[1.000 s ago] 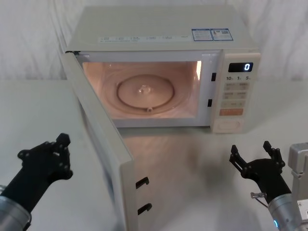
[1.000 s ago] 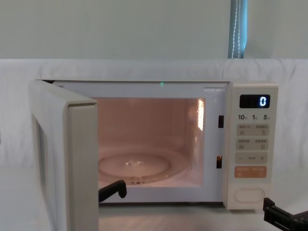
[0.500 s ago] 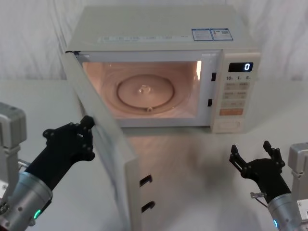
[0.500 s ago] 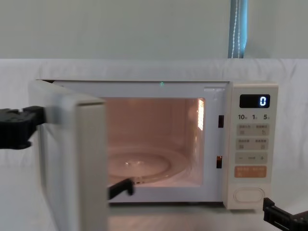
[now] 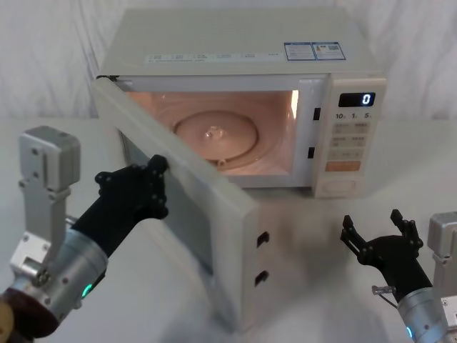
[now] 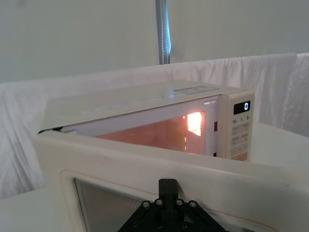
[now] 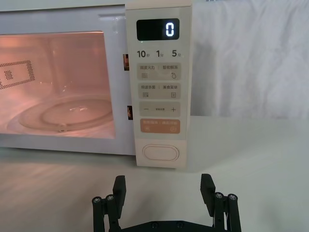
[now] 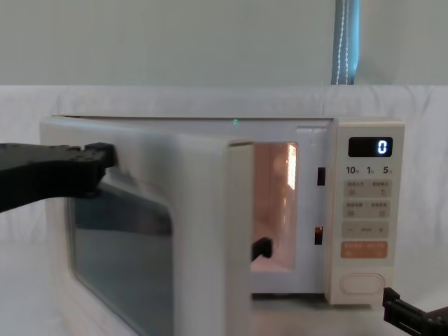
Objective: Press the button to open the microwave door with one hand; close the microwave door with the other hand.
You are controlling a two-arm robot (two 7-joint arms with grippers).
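My left pincer (image 5: 153,187) is pressed against the outer face of the microwave door (image 5: 187,227), its black fingertips touching the panel just at the upper edge of the dark window. Whether its fingers are parted or closed I cannot tell; they lie flat on the door and grasp nothing. In the head view the door stands about half open, hinged at the oven's 9 o'clock side and angled toward 5 o'clock, with its free edge and two dark latch hooks (image 5: 262,256) out over the desk (image 5: 314,236). In the chest view the door (image 8: 150,231) covers most of the lit cavity, leaving a strip of the interior showing beside the control panel.

From my left wrist view, the door's top edge (image 6: 159,166) runs across just ahead of the pincer (image 6: 167,193), with the glowing cavity beyond it.

My right pincer (image 5: 378,232) hovers low over the desk at about 4 o'clock from the oven, released, its fingers spread wide and holding nothing. In the right wrist view its two fingers (image 7: 119,189) stand apart, and the wide cream button (image 7: 161,152) sits straight ahead of them at the bottom of the panel, under the orange key (image 7: 160,126), well clear of the fingertips. The display (image 7: 158,29) reads 0.
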